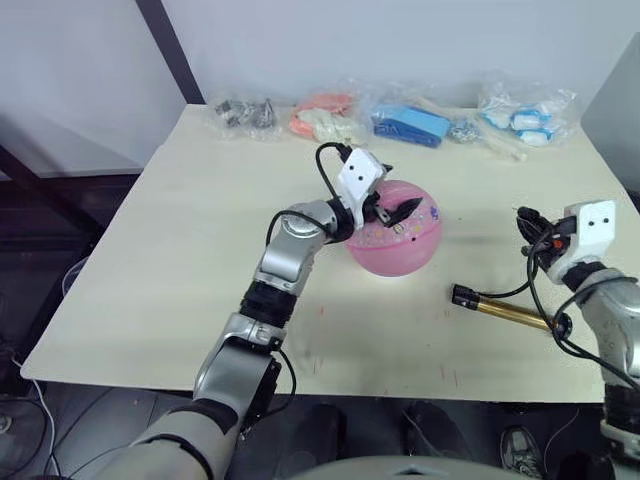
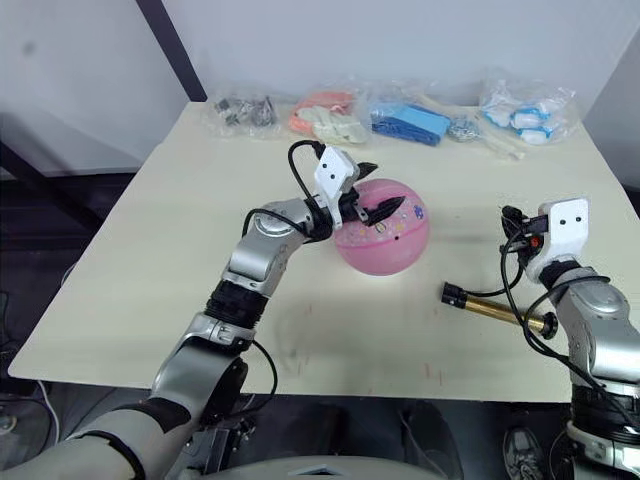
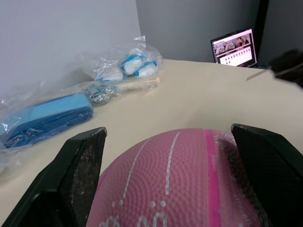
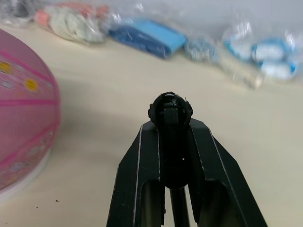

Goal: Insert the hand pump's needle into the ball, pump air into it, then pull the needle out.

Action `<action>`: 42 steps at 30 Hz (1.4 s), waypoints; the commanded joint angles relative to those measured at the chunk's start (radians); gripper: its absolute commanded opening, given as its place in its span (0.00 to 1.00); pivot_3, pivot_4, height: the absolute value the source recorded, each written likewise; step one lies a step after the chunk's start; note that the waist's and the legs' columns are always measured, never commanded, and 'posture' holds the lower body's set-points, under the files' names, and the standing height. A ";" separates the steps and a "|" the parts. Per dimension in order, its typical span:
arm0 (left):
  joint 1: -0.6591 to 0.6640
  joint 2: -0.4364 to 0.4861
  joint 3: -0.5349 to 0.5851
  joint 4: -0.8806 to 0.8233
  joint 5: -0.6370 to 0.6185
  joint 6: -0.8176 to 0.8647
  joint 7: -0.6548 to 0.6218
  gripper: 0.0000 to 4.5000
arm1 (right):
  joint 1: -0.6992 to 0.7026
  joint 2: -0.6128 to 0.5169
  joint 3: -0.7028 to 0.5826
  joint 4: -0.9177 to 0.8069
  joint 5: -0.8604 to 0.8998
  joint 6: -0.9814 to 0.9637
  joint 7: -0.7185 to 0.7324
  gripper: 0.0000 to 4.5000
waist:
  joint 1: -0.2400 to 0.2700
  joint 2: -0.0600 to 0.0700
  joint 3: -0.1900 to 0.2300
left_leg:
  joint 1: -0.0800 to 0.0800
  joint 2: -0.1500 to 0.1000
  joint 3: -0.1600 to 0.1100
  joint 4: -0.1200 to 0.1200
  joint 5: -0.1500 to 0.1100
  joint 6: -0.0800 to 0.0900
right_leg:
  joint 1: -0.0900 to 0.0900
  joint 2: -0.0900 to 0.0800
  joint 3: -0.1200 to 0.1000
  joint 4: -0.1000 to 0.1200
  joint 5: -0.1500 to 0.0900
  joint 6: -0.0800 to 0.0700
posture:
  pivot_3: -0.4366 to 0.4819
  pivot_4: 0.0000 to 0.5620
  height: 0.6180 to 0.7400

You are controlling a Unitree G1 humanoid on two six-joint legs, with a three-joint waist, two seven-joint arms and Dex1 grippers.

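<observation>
Here, left gripper [image 1: 392,211] spread astride ball [image 1: 395,243], right gripper [image 4: 173,124] clamping needle [image 4: 170,109]

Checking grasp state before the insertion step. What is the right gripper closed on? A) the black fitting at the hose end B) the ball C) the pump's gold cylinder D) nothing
A: in the right wrist view the right gripper is shut on the black fitting at the hose end, while the hand pump lies on the table and the ball sits apart under the left gripper.
</observation>
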 commanded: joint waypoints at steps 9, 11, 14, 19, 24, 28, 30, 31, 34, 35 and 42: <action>-0.047 0.056 0.045 -0.045 -0.062 0.019 -0.118 1.00 | -0.054 -0.013 -0.009 0.142 -0.005 -0.052 -0.009 0.01 | -0.006 0.000 0.012 | -0.007 -0.001 0.001 0.001 0.000 -0.001 | -0.008 0.000 0.000 0.003 0.000 0.000 | 0.48 0.27 0.97; -0.054 0.066 0.055 -0.071 -0.087 0.038 -0.145 1.00 | -0.057 -0.011 -0.005 0.156 -0.006 -0.061 -0.008 0.01 | -0.007 0.000 0.013 | -0.014 -0.001 0.002 0.002 0.001 -0.002 | -0.018 0.000 0.002 0.007 0.000 0.000 | 0.48 0.27 0.97; -0.067 0.081 0.067 -0.100 -0.110 0.053 -0.174 1.00 | -0.064 -0.006 -0.007 0.175 0.000 -0.069 -0.012 0.01 | -0.008 0.000 0.018 | -0.015 -0.001 0.003 0.002 0.002 -0.003 | -0.021 0.000 0.003 0.008 0.000 0.000 | 0.48 0.27 0.97; -0.087 0.146 0.097 -0.179 -0.194 0.097 -0.285 1.00 | -0.073 -0.006 -0.006 0.199 0.003 -0.092 -0.006 0.01 | -0.010 0.000 0.019 | -0.024 -0.001 0.005 0.004 0.002 -0.003 | -0.030 0.000 0.005 0.011 0.000 0.000 | 0.48 0.27 0.97; -0.098 0.236 0.124 -0.233 -0.278 0.141 -0.417 1.00 | -0.081 -0.007 -0.010 0.231 0.009 -0.108 -0.004 0.01 | -0.011 0.001 0.019 | -0.027 -0.001 0.006 0.005 0.003 -0.004 | -0.033 0.000 0.005 0.011 0.000 -0.001 | 0.48 0.27 0.97; -0.059 0.362 0.119 -0.299 -0.336 0.194 -0.586 1.00 | -0.085 -0.015 -0.011 0.254 0.008 -0.117 0.001 0.01 | -0.016 0.001 0.020 | -0.027 -0.001 0.006 0.007 0.003 -0.004 | -0.033 0.000 0.005 0.012 0.000 -0.001 | 0.48 0.27 0.97; -0.030 0.413 0.121 -0.340 -0.368 0.231 -0.635 1.00 | -0.085 -0.022 -0.014 0.266 0.005 -0.123 0.004 0.01 | -0.021 0.002 0.020 | -0.027 -0.001 0.006 0.008 0.003 -0.004 | -0.033 0.000 0.006 0.014 0.000 -0.001 | 0.48 0.27 0.97; -0.011 0.440 0.121 -0.363 -0.379 0.241 -0.660 1.00 | -0.085 -0.025 -0.016 0.271 0.005 -0.124 0.007 0.01 | -0.024 0.002 0.020 | -0.027 -0.001 0.006 0.008 0.003 -0.004 | -0.033 0.000 0.006 0.014 0.000 -0.001 | 0.48 0.27 0.97; 0.075 0.519 0.153 -0.455 -0.439 0.305 -0.690 1.00 | -0.085 -0.041 -0.020 0.292 0.001 -0.132 0.013 0.01 | -0.028 0.002 0.021 | -0.027 -0.001 0.006 0.012 0.003 -0.003 | -0.033 0.000 0.006 0.018 0.000 -0.001 | 0.48 0.27 0.97; 0.102 0.542 0.157 -0.477 -0.435 0.304 -0.692 1.00 | -0.085 -0.046 -0.021 0.299 -0.001 -0.135 0.016 0.01 | -0.029 0.002 0.021 | -0.027 -0.001 0.006 0.013 0.003 -0.003 | -0.033 0.000 0.006 0.019 0.000 -0.001 | 0.48 0.27 0.97; 0.274 0.608 0.254 -0.622 -0.499 0.331 -0.631 1.00 | -0.095 -0.068 -0.029 0.339 0.012 -0.141 0.032 0.01 | -0.032 0.002 0.022 | -0.026 -0.001 0.007 0.018 0.003 -0.003 | -0.033 0.001 0.007 0.027 0.001 -0.002 | 0.48 0.27 0.97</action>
